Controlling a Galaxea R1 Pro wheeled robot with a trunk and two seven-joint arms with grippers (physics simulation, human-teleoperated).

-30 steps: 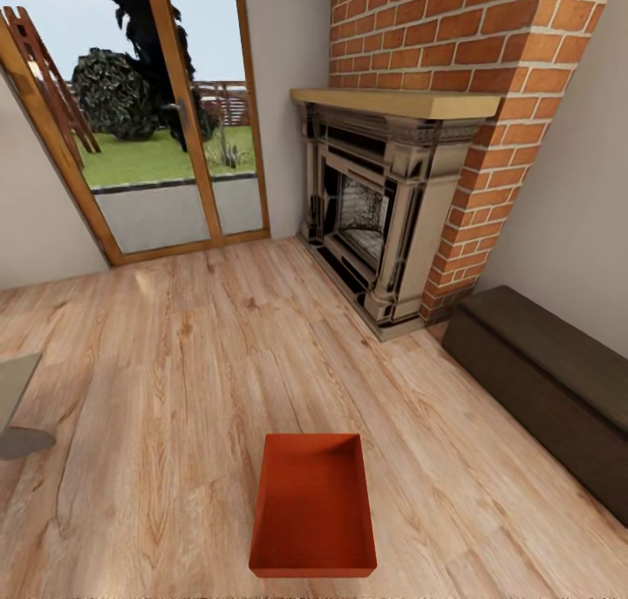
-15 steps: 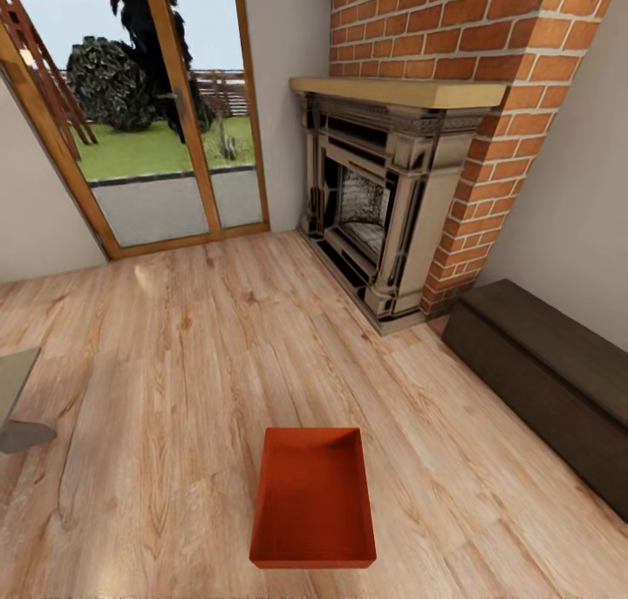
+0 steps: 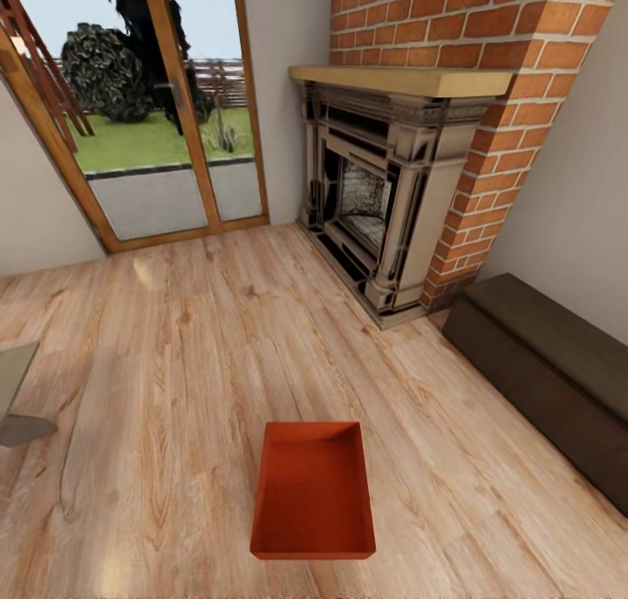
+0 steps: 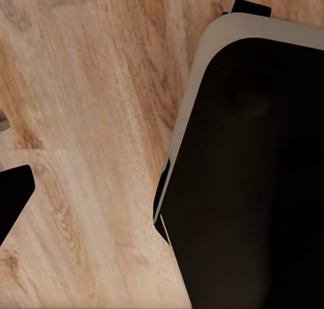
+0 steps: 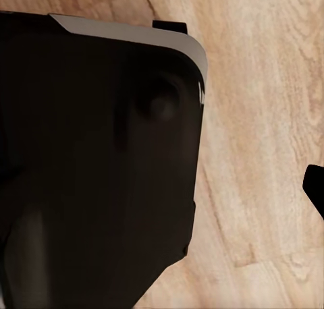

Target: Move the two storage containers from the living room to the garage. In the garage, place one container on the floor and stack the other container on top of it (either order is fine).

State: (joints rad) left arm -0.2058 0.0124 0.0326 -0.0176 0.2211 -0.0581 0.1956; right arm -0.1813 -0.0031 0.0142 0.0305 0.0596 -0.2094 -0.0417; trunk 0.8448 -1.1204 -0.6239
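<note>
camera nearer: storage container point(image 3: 313, 490) on plank floor point(image 3: 174, 364).

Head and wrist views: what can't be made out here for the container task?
- Second storage container: the head view holds one storage container on the plank floor.
- Gripper states: in both wrist views the robot's dark body blocks much of the frame; a dark tip is cut by the edge.
- Grey object, cropped at the head view's edge.

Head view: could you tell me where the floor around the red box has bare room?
Bare planks lie between the storage container and the glazed doors, and between it and the dark bench. It is tighter where the fireplace meets the bench.
</note>
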